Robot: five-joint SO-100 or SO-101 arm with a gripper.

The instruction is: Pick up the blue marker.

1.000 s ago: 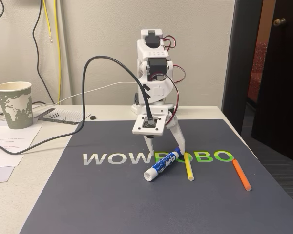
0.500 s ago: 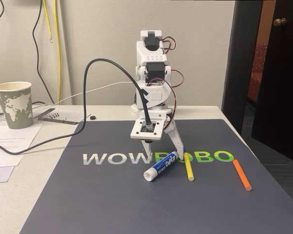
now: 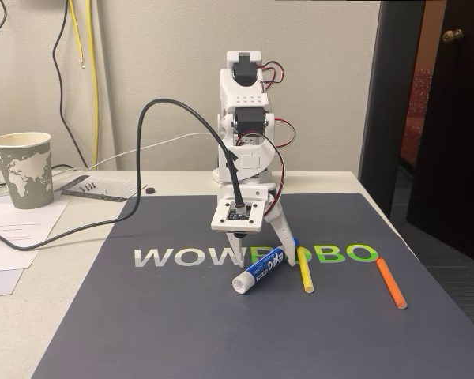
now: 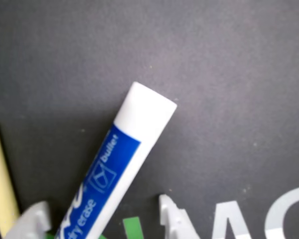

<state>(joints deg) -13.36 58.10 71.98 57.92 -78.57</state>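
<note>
Fixed view: the arm stands at the back of the grey mat (image 3: pixel 182 332), folded down so the gripper (image 3: pixel 261 246) points at the mat surface. The blue marker (image 3: pixel 262 269) lies flat on the mat directly under it, long axis running diagonally, white end toward the lower left of this view, blue cap toward the upper right. One white finger (image 3: pixel 285 231) comes down on the cap side; the other is plainly visible below the camera plate. A thin yellow stick (image 3: pixel 305 270) lies just beside the marker's cap end, close to the right-hand finger. An orange stick (image 3: pixel 391 283) lies well apart to the right. A paper cup (image 3: pixel 21 169) sits far left on the tabletop.

Wrist view: the marker's (image 4: pixel 117 172) body runs from the lower left up to its white end near the middle of the picture. Two fingertips (image 4: pixel 170 219) poke in from the bottom edge, one either side of the barrel, gaps showing on both sides. The gripper (image 4: pixel 102 219) is spread, straddling the marker, clamping nothing. Yellow stick (image 4: pixel 2 184) at the left edge, just outside the left fingertip.

Judgement: the fingers bracket the barrel across its long axis, roughly square to it, so closing should catch it; the yellow stick nearby is the one thing that might get pinched along.
</note>
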